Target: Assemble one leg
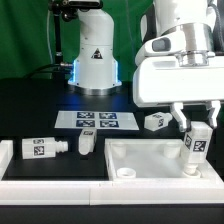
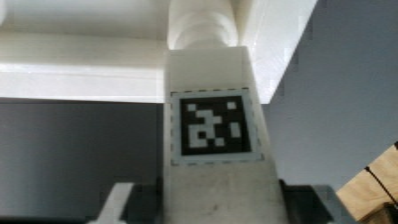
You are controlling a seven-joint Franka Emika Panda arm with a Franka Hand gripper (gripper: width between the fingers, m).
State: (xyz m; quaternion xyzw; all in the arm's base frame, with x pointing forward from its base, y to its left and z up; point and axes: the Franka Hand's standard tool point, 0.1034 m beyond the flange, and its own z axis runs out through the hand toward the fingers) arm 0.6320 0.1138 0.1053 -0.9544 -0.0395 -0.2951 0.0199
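My gripper [image 1: 196, 122] is shut on a white leg [image 1: 194, 147] with a black-and-white tag. I hold it upright over the right part of the large flat white panel [image 1: 150, 160]. In the wrist view the leg [image 2: 214, 120] fills the middle, its tag facing the camera, its far end at the panel's corner, inside the raised edge [image 2: 107, 50]. Both fingers press its sides. Three other legs lie on the black table: one [image 1: 38, 148] at the exterior view's left, one [image 1: 86, 143] beside it, one [image 1: 157, 122] just left of my gripper.
The marker board [image 1: 96, 120] lies behind the panel. The robot's white base [image 1: 96, 60] stands at the back. A white rim [image 1: 40, 180] runs along the table's front left. A corner hole [image 1: 125, 173] shows at the panel's front left.
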